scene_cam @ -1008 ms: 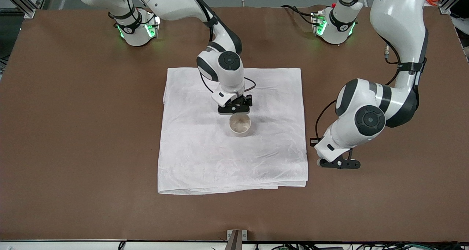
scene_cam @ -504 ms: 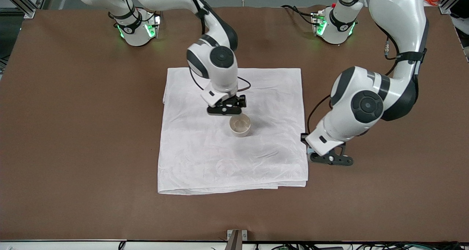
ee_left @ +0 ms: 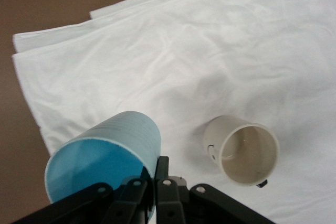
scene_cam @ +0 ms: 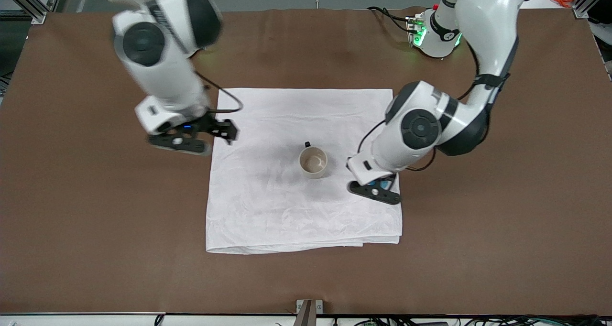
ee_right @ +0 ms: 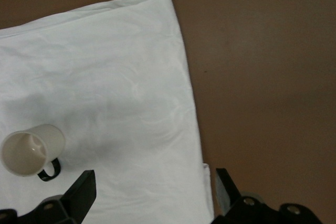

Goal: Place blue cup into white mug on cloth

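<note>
The white mug (scene_cam: 313,162) stands upright on the cloth (scene_cam: 296,211), its dark handle toward the robots' bases. My left gripper (scene_cam: 375,193) hangs over the cloth's edge at the left arm's end, beside the mug. It is shut on the wall of the blue cup (ee_left: 105,156), which lies tilted with its bright blue inside showing. In the left wrist view, the left gripper (ee_left: 157,182) pinches the cup's rim, with the mug (ee_left: 244,148) and cloth (ee_left: 210,51) below. My right gripper (scene_cam: 215,139) is open with nothing in it over the cloth's edge at the right arm's end. In the right wrist view, the right gripper (ee_right: 155,182) looks down on the mug (ee_right: 29,150) and cloth (ee_right: 105,77).
The brown table (scene_cam: 478,249) surrounds the cloth on all sides. The cloth is folded double, with its lower layer showing along the edge nearest the front camera. Both arm bases stand along the table edge farthest from that camera.
The right gripper has left the mug and swung up and away toward the right arm's end. The left arm has carried the blue cup from beside the cloth to over it, closer to the mug.
</note>
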